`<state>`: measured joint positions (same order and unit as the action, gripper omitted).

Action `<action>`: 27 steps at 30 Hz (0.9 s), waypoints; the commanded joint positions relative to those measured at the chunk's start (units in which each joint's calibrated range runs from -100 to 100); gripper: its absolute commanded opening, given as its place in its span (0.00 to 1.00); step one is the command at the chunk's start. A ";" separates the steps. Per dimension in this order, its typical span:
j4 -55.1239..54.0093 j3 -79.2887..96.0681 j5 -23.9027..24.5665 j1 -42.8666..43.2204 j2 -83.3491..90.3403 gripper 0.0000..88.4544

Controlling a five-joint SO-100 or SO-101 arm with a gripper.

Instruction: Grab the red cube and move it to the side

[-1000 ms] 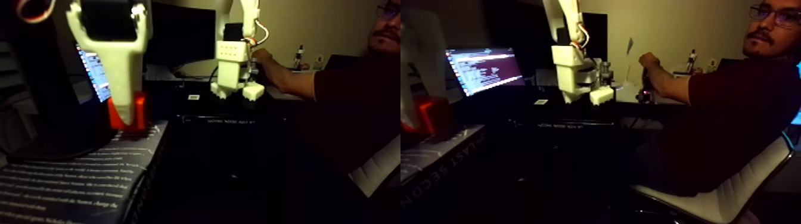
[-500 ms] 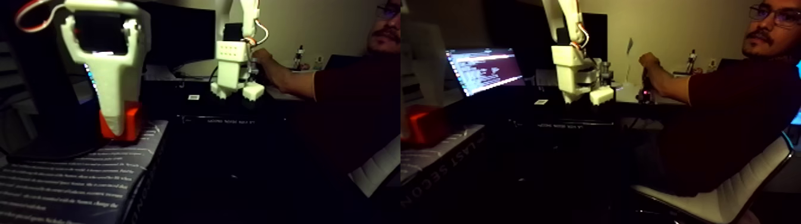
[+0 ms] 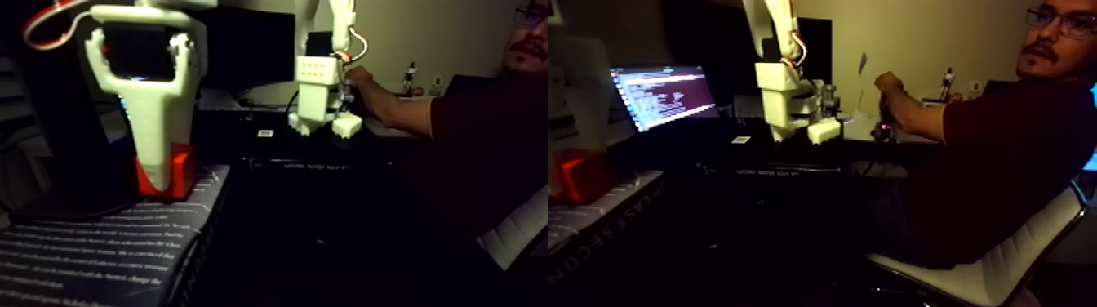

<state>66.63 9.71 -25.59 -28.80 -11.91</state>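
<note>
Two near-equal halves make up the fixed view. A person in a dark red shirt [image 3: 971,155] sits reaching to a second white arm [image 3: 322,90] on the dark counter [image 3: 326,163], probably steering. Nearer, a dark book with white lettering [image 3: 98,245] serves as a raised stage. On it rests the small bright red cube [image 3: 181,173], touching the white plastic claw [image 3: 159,175], whose finger covers its front; whether it grips, I cannot tell.

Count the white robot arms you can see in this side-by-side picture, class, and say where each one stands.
2. One arm's gripper is in the near left foreground, down at the red cube on a printed box. The second arm stands on the far desk, by the person's hand.
</note>
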 commanded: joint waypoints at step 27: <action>27.72 -0.05 -11.72 10.07 25.60 0.32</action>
<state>91.02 9.80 -37.76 -21.93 8.04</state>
